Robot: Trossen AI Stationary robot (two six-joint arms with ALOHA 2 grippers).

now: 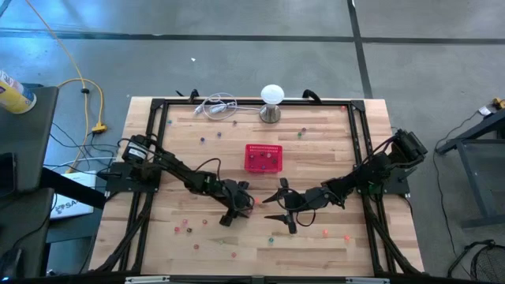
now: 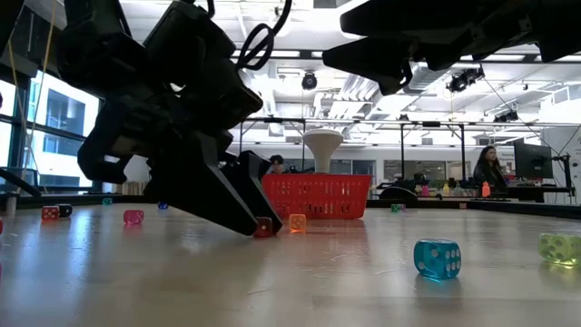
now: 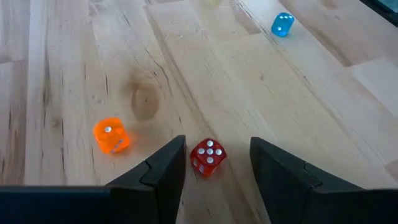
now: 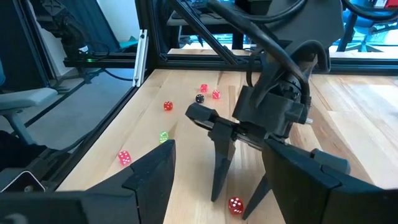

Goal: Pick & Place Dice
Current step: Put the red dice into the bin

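Between my left jaws (image 3: 214, 171), spread and down at the bench (image 3: 261, 81), sits the red die (image 3: 207, 157), nearer one finger; my right jaws (image 4: 214, 171) hover spread, farther off.

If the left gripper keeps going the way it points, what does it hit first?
The red die, sitting between the open fingers of the left gripper on the table. Beyond it the wood looks free; the orange die lies off to one side.
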